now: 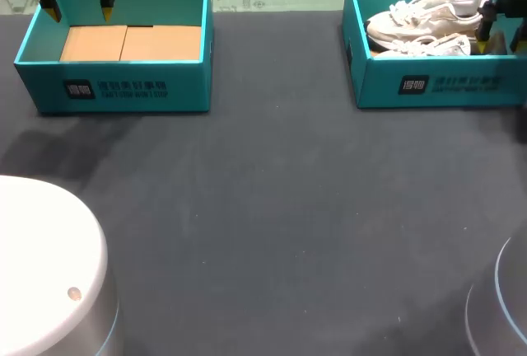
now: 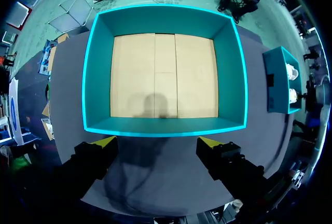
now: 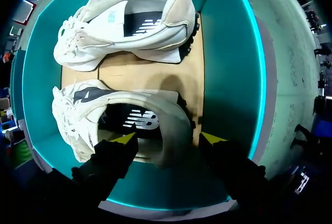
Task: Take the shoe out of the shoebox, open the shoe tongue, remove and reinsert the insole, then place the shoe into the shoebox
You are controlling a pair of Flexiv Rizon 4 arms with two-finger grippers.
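Two white sneakers stand upright in the teal shoebox [image 1: 436, 84] at the table's far right. The far shoe [image 3: 129, 27] rests by the back wall, and the near shoe [image 3: 88, 110] lies closer to my right gripper [image 3: 168, 138]. That gripper hangs inside the box [image 3: 228, 53] with its fingers apart. One yellow tip is over the near shoe's opening, the other outside its heel, and the heel wall stands loose between them. In the head view it sits at the box's right end [image 1: 500, 41]. My left gripper [image 1: 80, 14] hovers open over a second teal box [image 1: 123, 84].
The left box [image 2: 166, 22] holds only its tan cardboard floor. Dark table top [image 1: 280, 208] stretches between and in front of the boxes. Rounded robot bases sit at the near left [image 1: 41, 274] and near right [image 1: 506, 306] corners.
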